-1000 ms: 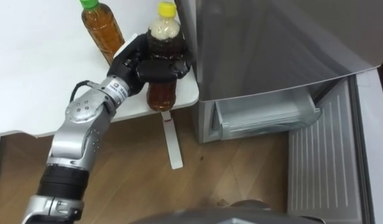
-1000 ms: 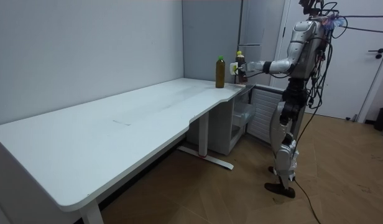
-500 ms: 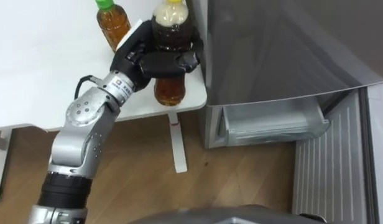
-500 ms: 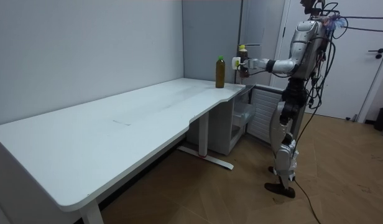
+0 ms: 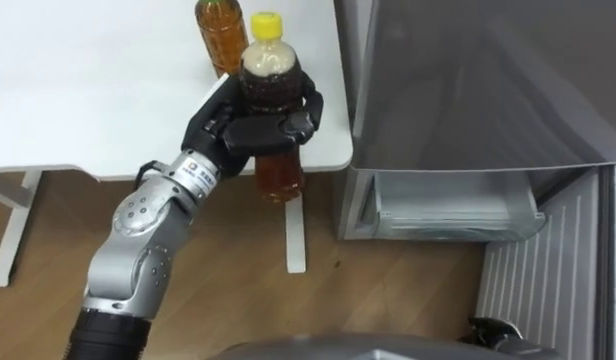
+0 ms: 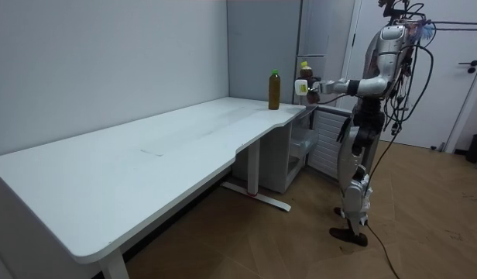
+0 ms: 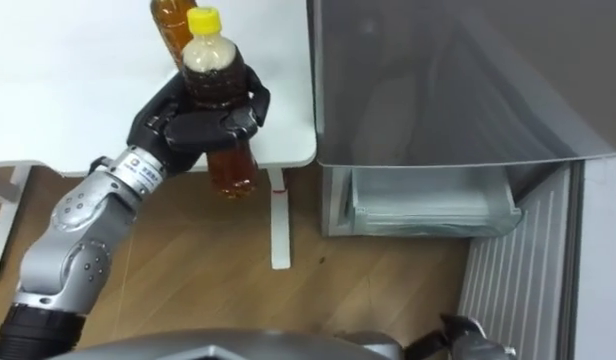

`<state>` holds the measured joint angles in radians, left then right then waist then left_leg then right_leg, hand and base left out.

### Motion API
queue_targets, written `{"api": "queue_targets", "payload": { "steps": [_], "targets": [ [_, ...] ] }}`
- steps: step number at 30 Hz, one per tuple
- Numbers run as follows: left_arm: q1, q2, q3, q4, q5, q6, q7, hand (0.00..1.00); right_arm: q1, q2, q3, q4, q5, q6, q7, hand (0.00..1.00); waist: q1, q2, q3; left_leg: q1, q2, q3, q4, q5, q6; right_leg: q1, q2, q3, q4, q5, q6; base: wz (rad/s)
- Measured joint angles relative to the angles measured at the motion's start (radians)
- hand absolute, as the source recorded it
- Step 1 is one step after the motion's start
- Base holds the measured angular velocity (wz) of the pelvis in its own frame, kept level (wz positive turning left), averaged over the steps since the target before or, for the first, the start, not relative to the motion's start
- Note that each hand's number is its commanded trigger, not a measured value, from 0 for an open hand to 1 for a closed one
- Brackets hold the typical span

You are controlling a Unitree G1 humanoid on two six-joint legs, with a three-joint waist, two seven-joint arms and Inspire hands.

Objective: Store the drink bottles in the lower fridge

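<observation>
Left hand (image 5: 226, 128), clamped round the yellow-capped plastic bottle of brown tea (image 5: 278, 176), has lifted it off the white bench (image 5: 88, 80); the open grey fridge drawer (image 5: 453, 207) lies right.

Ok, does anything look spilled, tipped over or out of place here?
Nothing stands out. The left hand holds the yellow-capped bottle upright and capped, the other bottle stands upright on the table, and the lower fridge door is open, with no spill in sight.
</observation>
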<state>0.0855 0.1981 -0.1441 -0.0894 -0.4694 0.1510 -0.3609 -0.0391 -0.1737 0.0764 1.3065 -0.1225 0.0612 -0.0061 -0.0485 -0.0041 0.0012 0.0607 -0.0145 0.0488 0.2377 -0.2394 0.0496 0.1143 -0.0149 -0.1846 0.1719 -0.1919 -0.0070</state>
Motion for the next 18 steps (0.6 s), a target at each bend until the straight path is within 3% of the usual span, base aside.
{"api": "queue_targets", "payload": {
  "steps": [3,11,18],
  "targets": [
    [0.003,-0.02,-0.002,0.0,0.0,-0.001,-0.001,1.0,-0.015,0.011,0.014,-0.025,0.001,-0.01,0.006,0.0,0.005,0.0,-0.0002,-0.005,0.0,-0.001,0.0,0.0,0.0,-0.003,-0.001,-0.008,-0.001,0.0,0.0,0.05],
    [0.003,-0.025,-0.001,-0.011,0.0,-0.003,-0.002,1.0,-0.02,0.049,0.093,-0.147,-0.04,-0.029,0.07,0.0,0.032,0.0,-0.0004,-0.011,0.001,0.003,-0.001,0.0,0.0,-0.014,-0.004,-0.014,-0.001,0.0,0.0,0.0],
    [0.003,-0.018,-0.001,-0.012,0.0,-0.007,-0.002,1.0,-0.006,0.047,0.169,-0.431,-0.071,-0.028,0.182,0.0,0.047,0.002,0.0008,-0.015,0.001,0.002,0.003,0.0,0.0,-0.013,-0.01,-0.013,0.0,0.0,0.0,0.0]
  ]
}}
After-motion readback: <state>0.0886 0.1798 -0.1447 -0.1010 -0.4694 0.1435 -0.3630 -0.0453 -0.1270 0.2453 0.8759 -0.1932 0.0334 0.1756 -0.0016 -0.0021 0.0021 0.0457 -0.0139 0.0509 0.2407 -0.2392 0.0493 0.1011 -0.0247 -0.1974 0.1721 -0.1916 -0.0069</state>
